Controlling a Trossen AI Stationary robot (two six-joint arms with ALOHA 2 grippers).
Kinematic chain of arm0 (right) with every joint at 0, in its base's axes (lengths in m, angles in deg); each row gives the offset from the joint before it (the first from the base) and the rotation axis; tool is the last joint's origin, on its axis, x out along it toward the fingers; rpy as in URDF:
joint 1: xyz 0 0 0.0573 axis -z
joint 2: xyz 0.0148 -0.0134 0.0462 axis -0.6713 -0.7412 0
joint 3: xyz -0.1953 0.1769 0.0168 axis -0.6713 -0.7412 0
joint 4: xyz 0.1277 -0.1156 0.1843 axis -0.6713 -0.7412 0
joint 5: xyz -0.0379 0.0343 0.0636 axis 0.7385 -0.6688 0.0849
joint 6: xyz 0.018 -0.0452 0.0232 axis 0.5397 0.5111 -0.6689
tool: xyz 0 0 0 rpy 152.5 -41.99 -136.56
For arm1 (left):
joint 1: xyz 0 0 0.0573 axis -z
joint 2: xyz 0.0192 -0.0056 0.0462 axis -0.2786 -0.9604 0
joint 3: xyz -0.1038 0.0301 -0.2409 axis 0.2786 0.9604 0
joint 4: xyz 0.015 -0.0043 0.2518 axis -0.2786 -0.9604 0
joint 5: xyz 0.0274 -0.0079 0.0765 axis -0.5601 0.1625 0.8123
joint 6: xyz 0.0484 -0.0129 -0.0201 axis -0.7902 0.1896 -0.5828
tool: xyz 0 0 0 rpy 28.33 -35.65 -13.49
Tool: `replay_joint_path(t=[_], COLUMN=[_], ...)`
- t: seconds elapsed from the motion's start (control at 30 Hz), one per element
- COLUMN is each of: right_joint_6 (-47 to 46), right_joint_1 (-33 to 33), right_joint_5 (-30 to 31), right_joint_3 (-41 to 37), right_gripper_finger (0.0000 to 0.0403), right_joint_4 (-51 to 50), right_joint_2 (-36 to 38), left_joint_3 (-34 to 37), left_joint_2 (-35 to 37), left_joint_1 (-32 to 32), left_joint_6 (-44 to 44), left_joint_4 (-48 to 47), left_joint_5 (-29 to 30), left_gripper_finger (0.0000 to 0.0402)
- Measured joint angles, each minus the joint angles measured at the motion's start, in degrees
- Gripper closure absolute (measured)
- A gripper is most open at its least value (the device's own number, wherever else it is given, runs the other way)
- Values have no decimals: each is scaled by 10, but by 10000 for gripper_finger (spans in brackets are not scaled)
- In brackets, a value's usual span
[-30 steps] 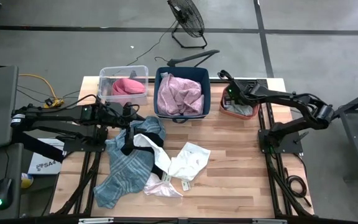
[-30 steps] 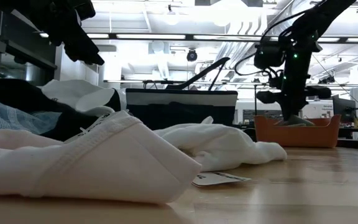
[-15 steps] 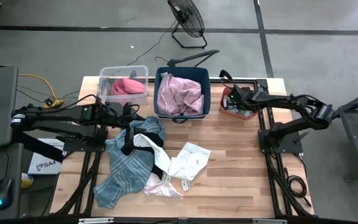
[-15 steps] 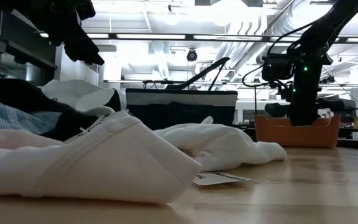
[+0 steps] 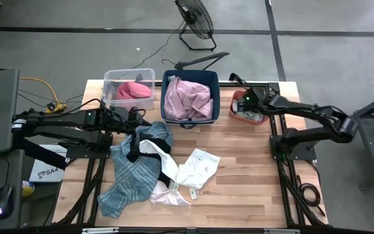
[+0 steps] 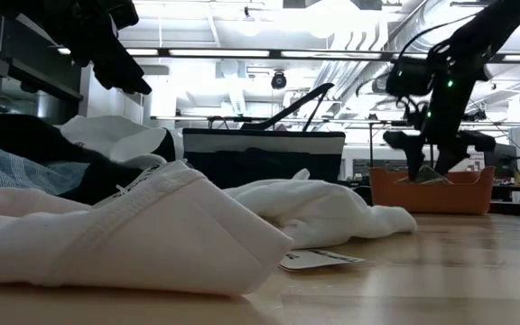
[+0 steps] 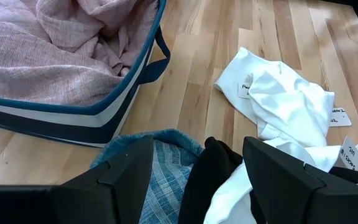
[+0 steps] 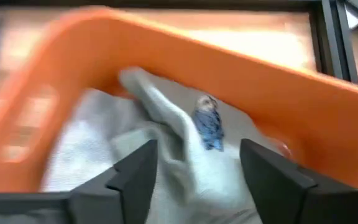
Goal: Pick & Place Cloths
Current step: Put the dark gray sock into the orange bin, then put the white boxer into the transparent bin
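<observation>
A teal-blue plaid cloth [image 5: 132, 172] lies crumpled on the table's left half. White cloths with black trim [image 5: 193, 168] lie over and beside it. A mauve-pink cloth [image 5: 188, 97] fills the dark blue bin [image 5: 218, 97]. Small grey-green cloths [image 8: 142, 143] lie in the orange bin [image 5: 234, 114] at the far right. My left gripper [image 5: 135, 121] hangs open and empty over the pile's far end, also in the left wrist view [image 7: 197, 149]. My right gripper [image 5: 242, 103] is open inside the orange bin, also in the low view [image 6: 431, 162] and the right wrist view [image 8: 197, 155].
A clear bin [image 5: 112, 78] holding a red-pink cloth [image 5: 133, 90] stands at the far left, beside the blue bin. A small white paper tag [image 6: 319, 260] lies by the white cloths. Bare wood shows on the table's near right [image 5: 245, 182]. A fan [image 5: 197, 19] stands on the floor beyond.
My right gripper has stayed in the orange bin: its fingers have opened down at the cloth. The arm behind it has stretched out lower toward the table's right edge.
</observation>
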Motion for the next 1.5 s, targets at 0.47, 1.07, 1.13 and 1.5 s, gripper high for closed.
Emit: replay_joint_path(t=[0.47,1.07,1.13,1.5], right_joint_6=[73,182,195,258], right_joint_1=[-83,-479,-495,-535], right_joint_5=[-164,-117,-117,-150], right_joint_3=[0,0,0,0], right_gripper_finger=[155,156,156,156], right_joint_4=[5,142,161,372], right_joint_2=[162,8,-20,-169], left_joint_3=[0,0,0,0], left_joint_2=[0,0,0,0], left_joint_1=[0,0,0,0], left_joint_6=[0,0,0,0], left_joint_4=[0,0,0,0], left_joint_5=[0,0,0,0], left_gripper_finger=[158,158,158,158])
